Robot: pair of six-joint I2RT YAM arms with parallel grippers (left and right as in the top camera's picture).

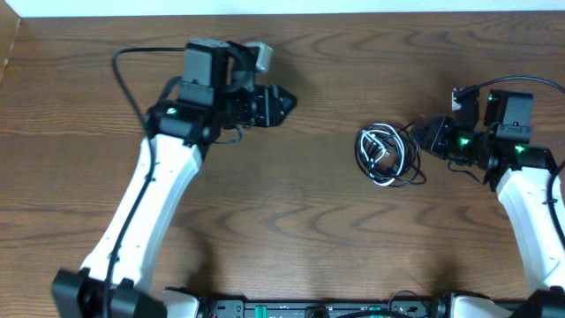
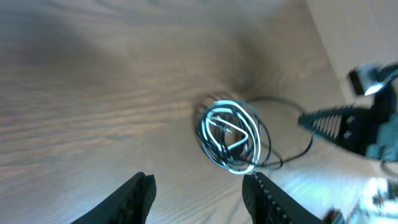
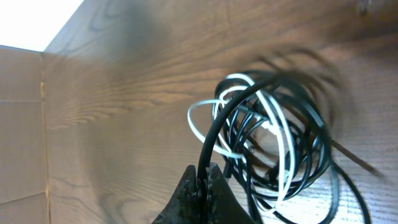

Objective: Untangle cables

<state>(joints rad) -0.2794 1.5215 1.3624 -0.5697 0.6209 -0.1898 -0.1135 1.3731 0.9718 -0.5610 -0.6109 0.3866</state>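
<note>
The right fingers (image 3: 198,194) pinch a black cable (image 3: 214,134); the left fingers (image 2: 138,198), open and empty, should grab the white cable (image 2: 225,103) and pull slowly

A brown wood-grain tabletop (image 1: 291,221) is shown, with soft pale glare caught on its surface. A bright white strip (image 1: 353,5) is seen past its far edge. A tan, cardboard-like panel (image 3: 22,124) is seen standing beside one end.

The left arm (image 1: 146,199) and the right arm (image 1: 530,199) are built of white links and black joint housings, each marked by a green lamp (image 1: 172,111). A thin black wire (image 1: 116,58) is looped off the left wrist, and the left tool (image 2: 199,190) is formed of 2 black ridged fingers (image 2: 267,199).
</note>
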